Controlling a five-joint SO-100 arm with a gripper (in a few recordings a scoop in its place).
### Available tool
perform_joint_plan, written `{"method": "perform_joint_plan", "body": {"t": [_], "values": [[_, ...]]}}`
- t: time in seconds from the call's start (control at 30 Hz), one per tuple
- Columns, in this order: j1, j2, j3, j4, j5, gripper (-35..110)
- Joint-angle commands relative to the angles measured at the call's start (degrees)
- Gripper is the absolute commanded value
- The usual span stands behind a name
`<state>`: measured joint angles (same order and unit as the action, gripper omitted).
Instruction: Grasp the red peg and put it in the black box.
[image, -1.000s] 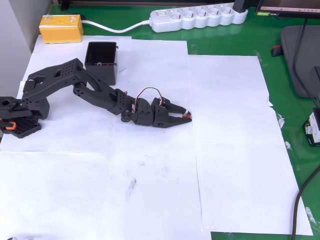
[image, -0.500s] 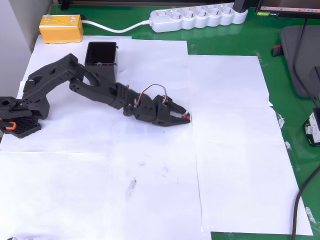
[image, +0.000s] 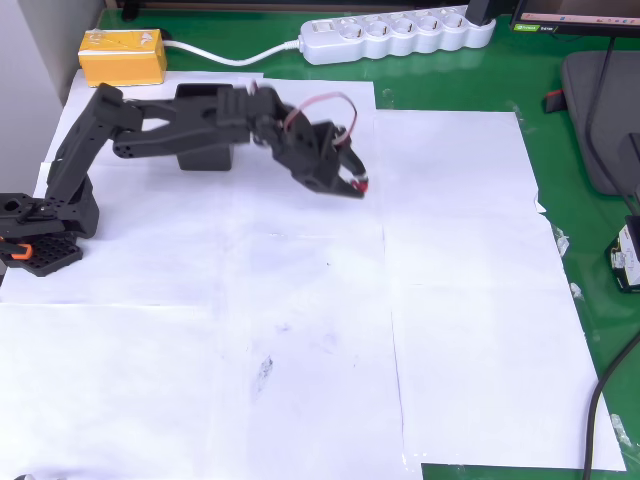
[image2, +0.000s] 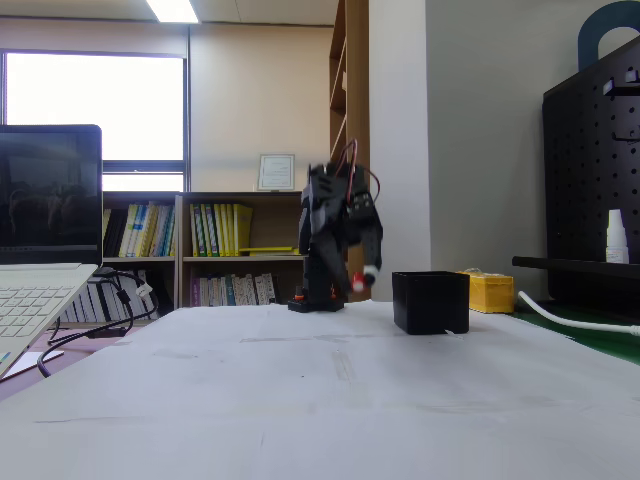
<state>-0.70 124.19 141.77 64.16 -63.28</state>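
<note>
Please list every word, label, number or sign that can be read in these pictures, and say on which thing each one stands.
No text can be read with certainty.
Framed paper on the far wall: too small to read.
Book spines on the shelf: too small to read.
Monitor at the table edge: blurred.
White bottle on the pegboard shelf: no readable label.
Yellow box, black box, power strip, gripper holding the red peg: no print visible.

Red peg (image: 361, 185) pinched aloft at fingertips, right of upright black box (image2: 430, 302).
</note>
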Motion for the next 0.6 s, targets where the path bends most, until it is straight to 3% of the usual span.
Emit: {"method": "perform_joint_plan", "body": {"t": [0.0,0.13,0.57], "values": [[-3.1,-13.0,8.1,11.2,2.0,0],[-6.4,-18.8,7.0,19.8,4.7,0],[-23.5,-33.2,-6.6,34.3,14.3,0]]}}
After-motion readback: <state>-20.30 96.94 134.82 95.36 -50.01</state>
